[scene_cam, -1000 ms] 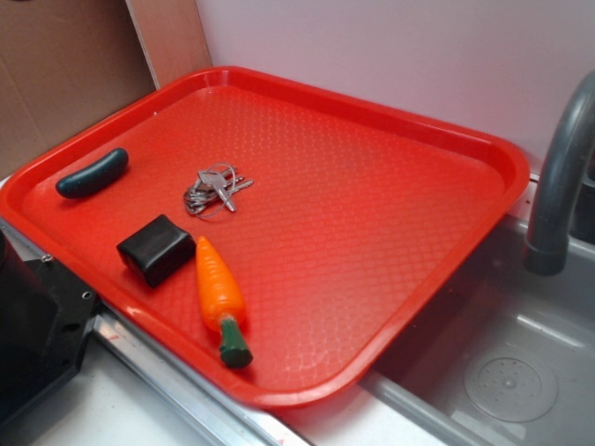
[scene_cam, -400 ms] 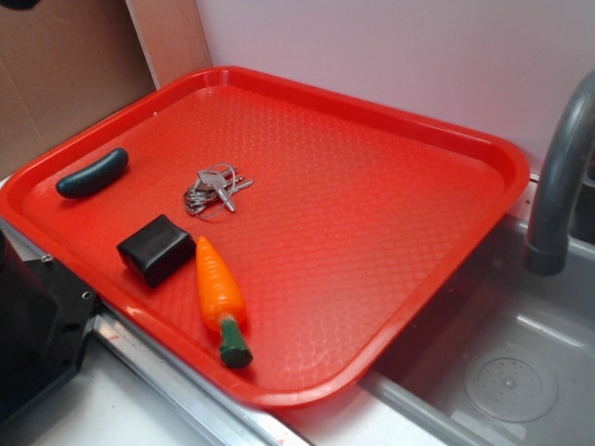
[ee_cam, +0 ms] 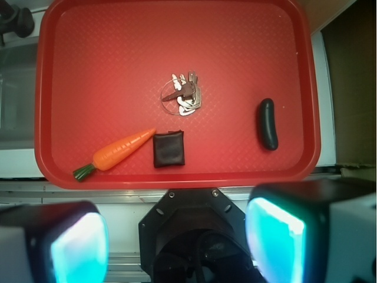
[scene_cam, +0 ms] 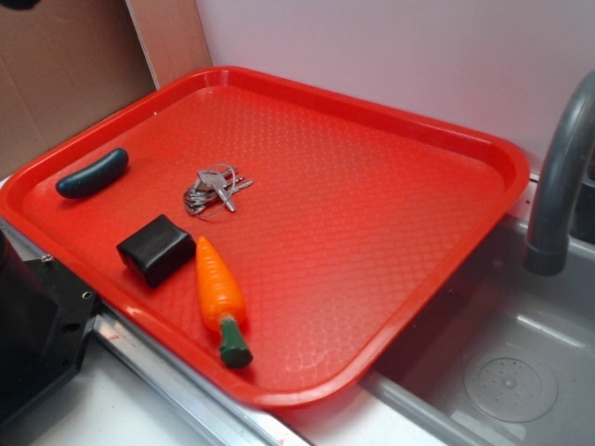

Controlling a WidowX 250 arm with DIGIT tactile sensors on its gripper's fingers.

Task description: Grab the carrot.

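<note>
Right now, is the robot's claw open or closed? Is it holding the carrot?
Gripper: open, holding nothing, high above the tray. The carrot lies untouched beside the black block.

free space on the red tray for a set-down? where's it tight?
Free: the whole stretch of tray between the keys and the faucet side rim, and the far end beyond the keys. Crowded: the near-left corner, where carrot and black block cluster; carrot tip nearly touches the block.
</note>
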